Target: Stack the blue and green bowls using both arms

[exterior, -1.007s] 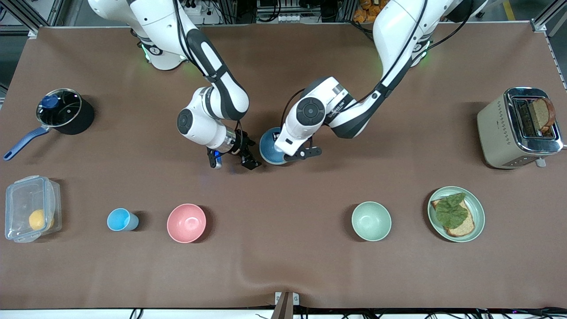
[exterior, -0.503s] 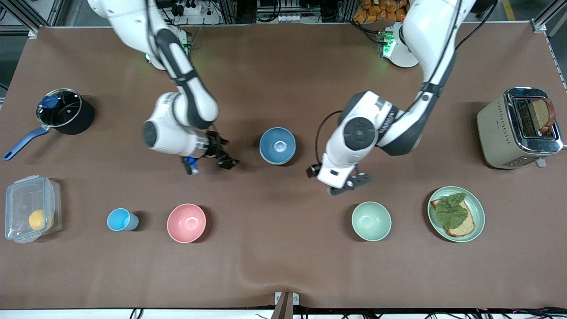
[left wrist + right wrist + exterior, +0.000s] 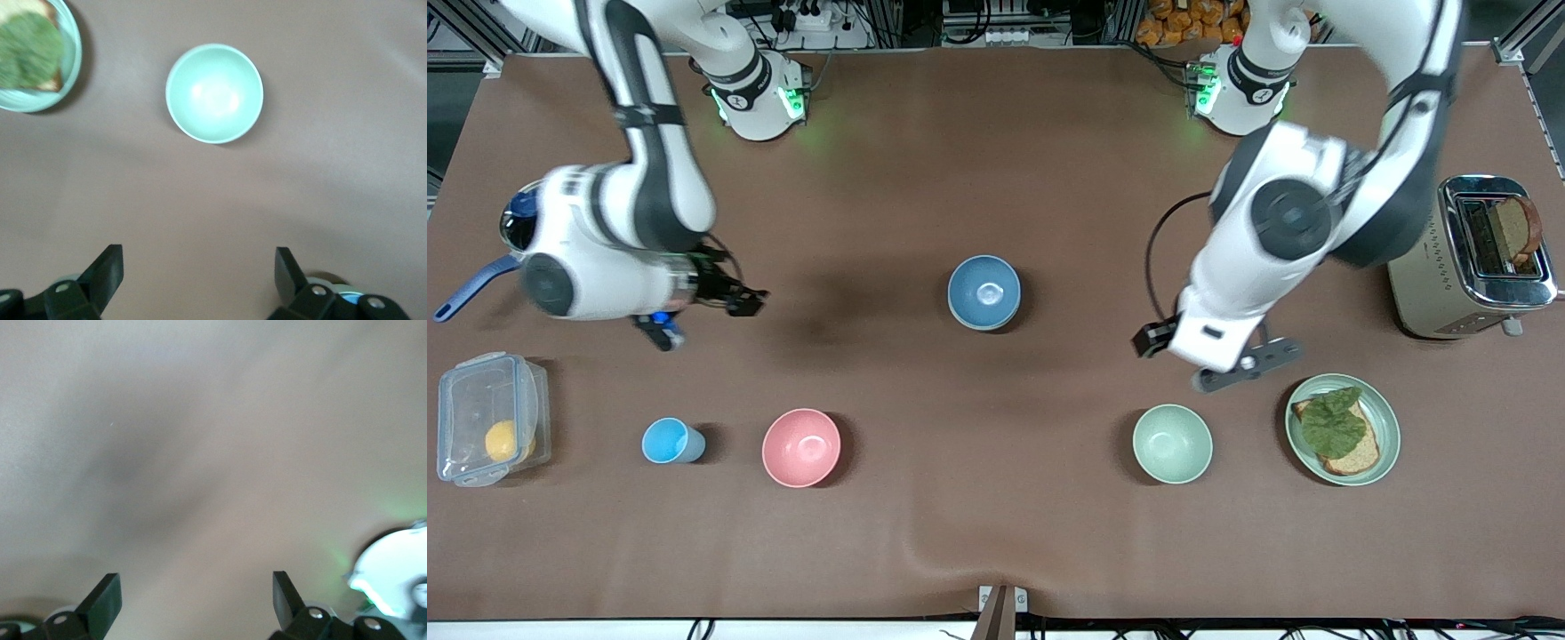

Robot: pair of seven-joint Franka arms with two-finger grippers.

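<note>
The blue bowl (image 3: 984, 292) sits mid-table, well apart from both grippers. The left gripper (image 3: 1209, 364), jaws spread wide and empty, hangs over bare cloth just behind the green bowl (image 3: 1172, 443). The right gripper (image 3: 703, 311), also wide and empty, hangs near the saucepan (image 3: 596, 236). No readable writing shows.

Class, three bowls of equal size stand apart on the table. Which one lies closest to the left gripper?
The green bowl; the left gripper hangs just behind it, while the blue bowl and pink bowl sit farther off.
</note>
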